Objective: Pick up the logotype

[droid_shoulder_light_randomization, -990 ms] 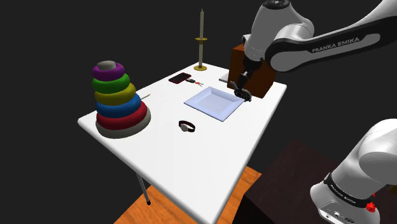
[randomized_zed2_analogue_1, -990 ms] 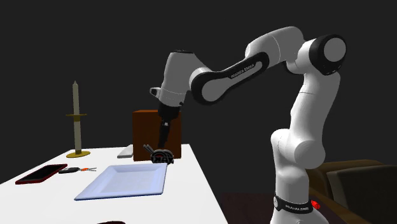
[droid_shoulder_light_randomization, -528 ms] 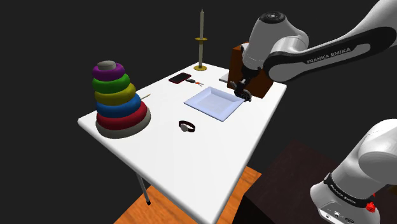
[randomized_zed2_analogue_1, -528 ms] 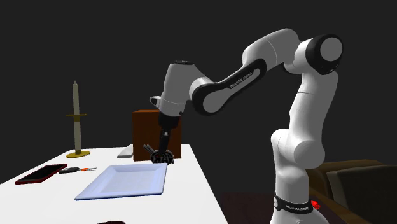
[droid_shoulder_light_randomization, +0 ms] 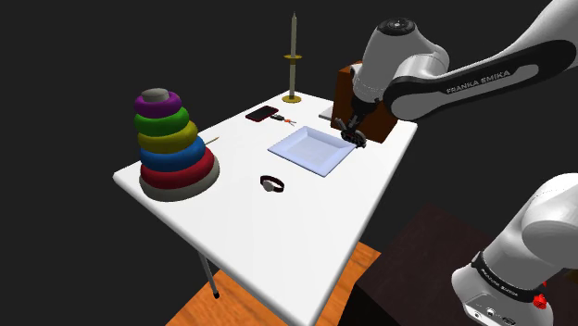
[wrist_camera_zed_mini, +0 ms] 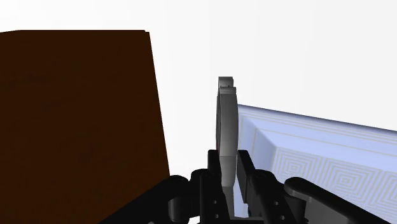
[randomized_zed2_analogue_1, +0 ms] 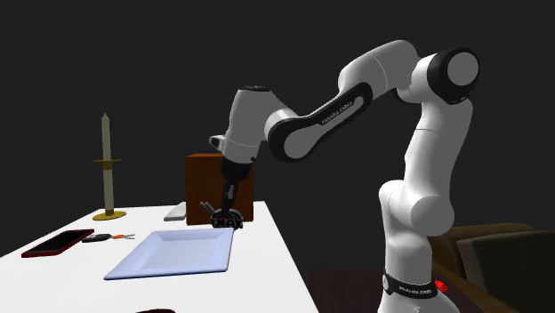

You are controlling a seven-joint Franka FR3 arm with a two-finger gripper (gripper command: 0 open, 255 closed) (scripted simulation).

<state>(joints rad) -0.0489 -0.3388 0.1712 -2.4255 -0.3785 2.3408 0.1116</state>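
The logotype (wrist_camera_zed_mini: 226,121) is a thin grey piece seen edge-on, standing up between the two black fingers. My gripper (wrist_camera_zed_mini: 228,181) is shut on it. In the shoulder view the gripper (droid_shoulder_light_randomization: 353,137) hangs low over the white table (droid_shoulder_light_randomization: 278,231), at the right corner of the pale blue square plate (droid_shoulder_light_randomization: 311,148) and just in front of the brown box (droid_shoulder_light_randomization: 370,106). The second exterior view shows the gripper (randomized_zed2_analogue_1: 224,216) at the plate's (randomized_zed2_analogue_1: 173,253) back corner, close to the box (randomized_zed2_analogue_1: 218,182). How far the logotype is above the table I cannot tell.
A ring-stacker toy (droid_shoulder_light_randomization: 171,148) stands at the table's left end. A black watch (droid_shoulder_light_randomization: 272,184) lies mid-table. A candle on a brass holder (droid_shoulder_light_randomization: 294,60), a red phone (droid_shoulder_light_randomization: 262,113) and keys (droid_shoulder_light_randomization: 288,120) sit at the back. A flat grey item (randomized_zed2_analogue_1: 175,213) lies beside the box.
The arm's elbow and wrist have swung down and slightly toward the shoulder view's left and settled. The gripper has stayed near the plate's corner, sinking only a little.
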